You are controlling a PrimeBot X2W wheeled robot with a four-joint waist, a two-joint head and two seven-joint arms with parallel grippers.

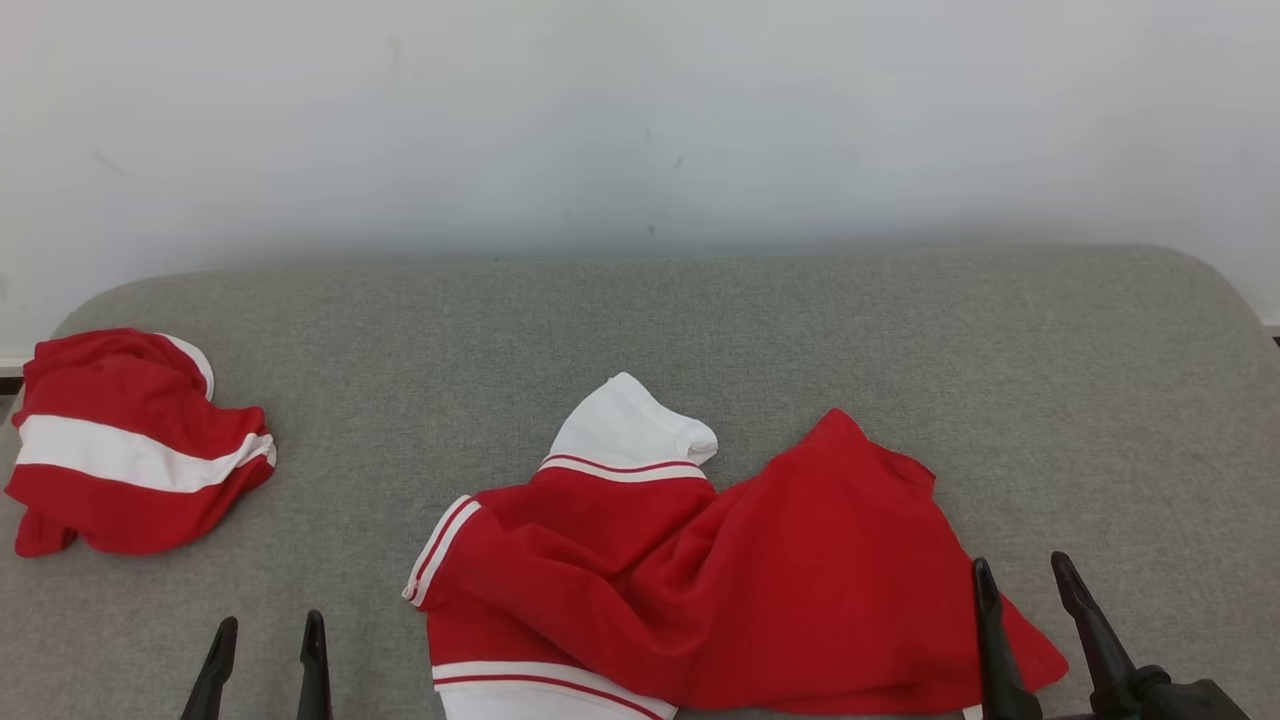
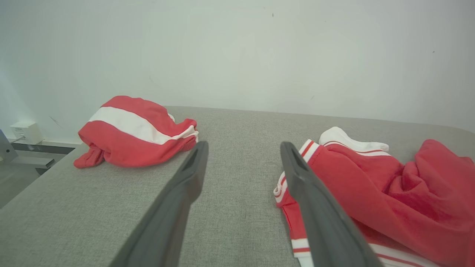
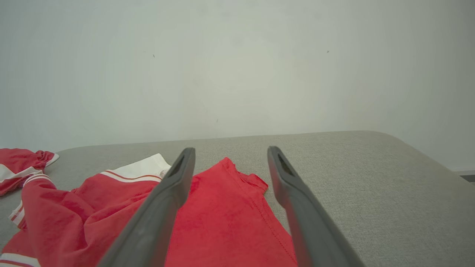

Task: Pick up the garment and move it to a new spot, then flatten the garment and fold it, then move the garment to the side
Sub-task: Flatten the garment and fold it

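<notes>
— Item one: the garment (image 1: 760,590) lying between the left fingers (image 2: 178,200) and the right fingers (image 3: 163,207)?
— Soft knit cloth, matt; a stitched hem runs close by the right fingers.
— Item two: the bundle (image 1: 130,450) out past the left fingers?
— Same cloth, same dull finish, creased.
— The cushion top (image 1: 640,320) beneath?
— Coarse grey weave, visibly grained, no sheen.
— The fingers themselves?
— Dark, smooth, matt; plastic by the look.
— The wall (image 1: 640,120) ahead of the fingertips?
— Flat pale paint, faintly scuffed.
</notes>
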